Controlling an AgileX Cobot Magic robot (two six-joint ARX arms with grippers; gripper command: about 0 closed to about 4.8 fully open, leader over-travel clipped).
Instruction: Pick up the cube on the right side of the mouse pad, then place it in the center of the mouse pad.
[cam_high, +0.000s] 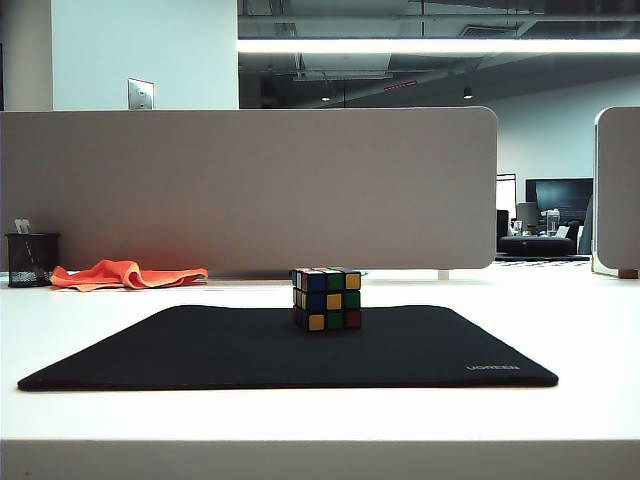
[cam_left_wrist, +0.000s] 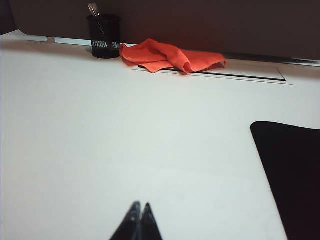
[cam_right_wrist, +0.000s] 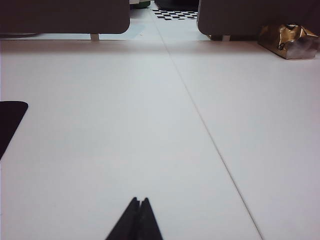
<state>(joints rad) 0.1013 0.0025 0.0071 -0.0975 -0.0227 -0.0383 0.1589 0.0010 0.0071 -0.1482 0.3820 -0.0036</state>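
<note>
Resting on matte black mouse pad (cam_high: 250, 350): glossy stickered cube (cam_high: 327, 299); pincers (cam_left_wrist: 140, 206) (cam_right_wrist: 139, 201) seemingly closed.

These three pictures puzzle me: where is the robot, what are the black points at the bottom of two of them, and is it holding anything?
One camera faces the white table: a cube sits on the black mouse pad, an orange cloth and a pen cup behind. The arms are outside that picture. The other two cameras ride on the wrists. The black points are the left end effector and right end effector, both shut, holding nothing, above bare table beside the pad.
</note>
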